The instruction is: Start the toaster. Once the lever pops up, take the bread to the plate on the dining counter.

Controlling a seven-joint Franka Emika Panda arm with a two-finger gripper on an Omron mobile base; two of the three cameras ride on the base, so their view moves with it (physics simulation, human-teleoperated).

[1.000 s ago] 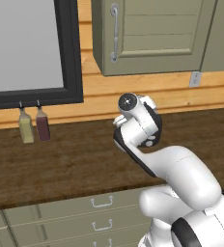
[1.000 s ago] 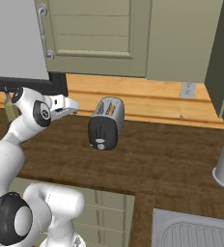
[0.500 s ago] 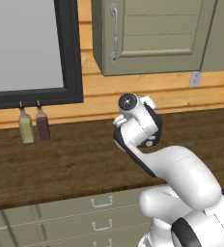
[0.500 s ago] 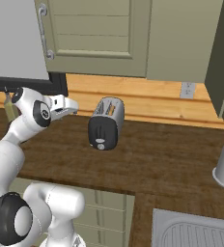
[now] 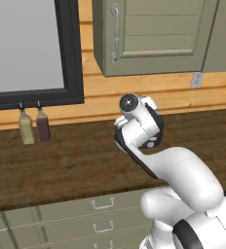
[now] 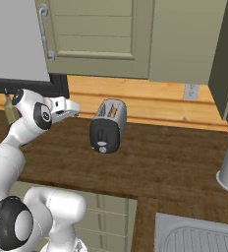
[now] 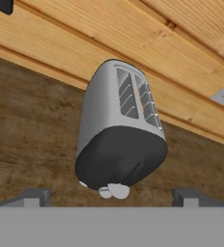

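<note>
- While the arm sits raised over the dark wood worktop [image 6: 175, 162], the gripper [image 7: 111, 195] hangs with its jaws spread wide and nothing between them, well short of the toaster [image 6: 107, 126].
- In the hand view, the two dark fingertips [image 7: 33, 197] poke up at the bottom edge, far apart, with the toaster framed right between them but farther off, not touching.
- The toaster stands upright on the worktop near the back, close to the light wood wall panel [image 6: 150, 101], its black end panel [image 6: 103, 136] facing the robot.
- Its two slots [image 7: 133, 96] run along the top; whether bread is inside can't really be told from here.
- Low on the black end there's a small pale rounded bit [image 7: 115, 190]. The lever itself is hard to pick out against the black.
- Off to the left in the left base view, two small bottles [image 5: 34, 127] stand side by side against the wall under a black-framed panel [image 5: 68, 53].
- Sage-green cabinets [image 5: 154, 36] hang above, and drawers [image 5: 85, 214] sit under the worktop.
- A wall outlet [image 6: 189, 91] sits to the right of the toaster.
</note>
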